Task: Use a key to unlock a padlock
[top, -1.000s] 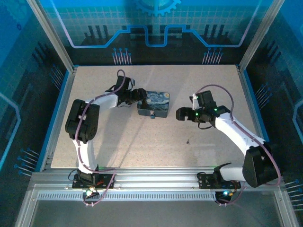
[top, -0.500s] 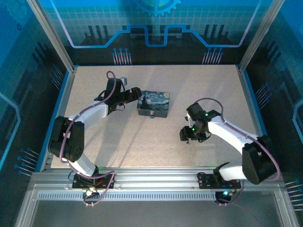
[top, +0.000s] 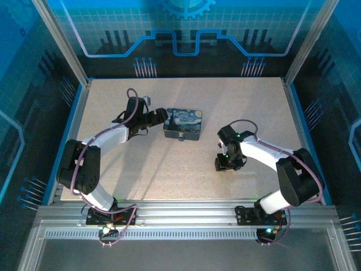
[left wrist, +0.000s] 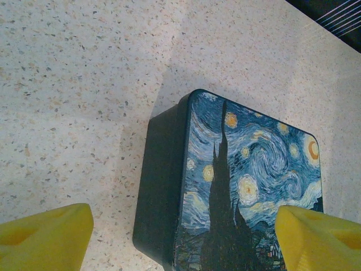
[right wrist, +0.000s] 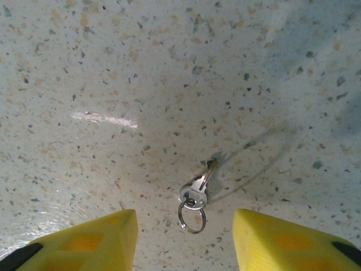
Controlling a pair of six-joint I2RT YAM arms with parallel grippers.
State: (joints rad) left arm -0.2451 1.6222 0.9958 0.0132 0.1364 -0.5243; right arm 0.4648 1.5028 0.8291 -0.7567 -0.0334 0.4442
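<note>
Beneath right end effector (right wrist: 183, 240), key (right wrist: 196, 191) on speckled table (right wrist: 113, 68), starry-print box (left wrist: 248, 186)

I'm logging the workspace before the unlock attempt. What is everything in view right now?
table: one, speckled beige, under everything.
box: one, dark blue with a swirly starry print, far middle of the table.
padlock: one, small and silvery, at the box's near side; too small to tell more.
key: one, silvery, on a small ring, flat on the table nearer than the box and to its right.
left fingers: two, yellow, spread wide, just left of the box.
right fingers: two, yellow, apart on either side of the key, not touching it.
</note>
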